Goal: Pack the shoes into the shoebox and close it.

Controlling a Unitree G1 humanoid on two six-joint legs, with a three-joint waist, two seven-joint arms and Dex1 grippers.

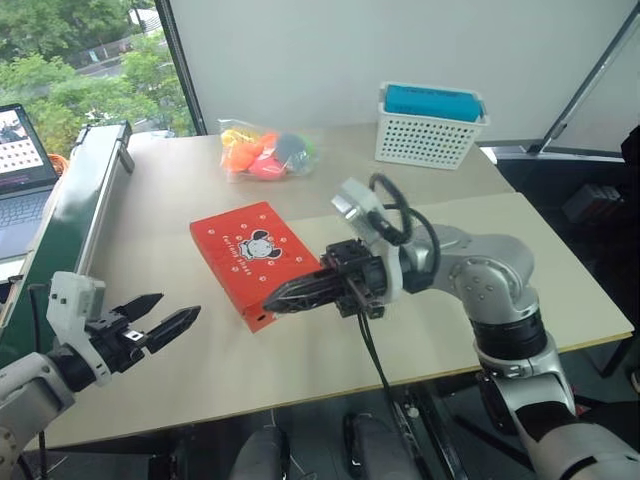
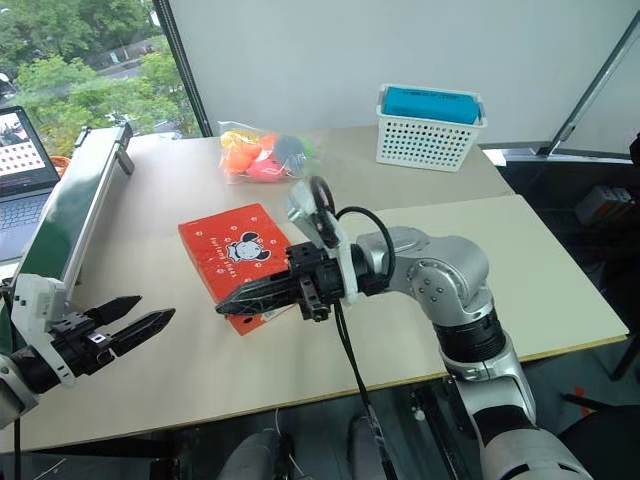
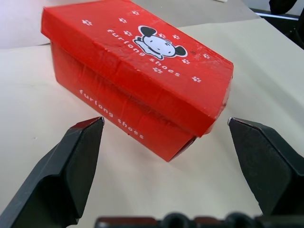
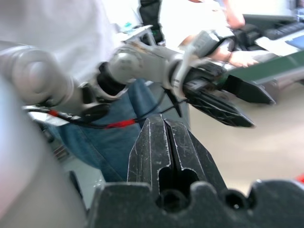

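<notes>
— Table first: where does our shoebox (image 1: 256, 259) sit?
— Mid-table, lid down. Our right end effector (image 1: 285, 296) hangs clenched and empty by its near corner; the left end effector (image 1: 160, 320) gapes, released.
— We judge closing nearly done; next, press the lid flush.

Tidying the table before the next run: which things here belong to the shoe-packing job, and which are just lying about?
Job:
shoebox, lid shut
left gripper, fingers open
right gripper, fingers shut

Lying about:
bag of colourful items
white mesh basket with a blue thing inside
laptop
</notes>
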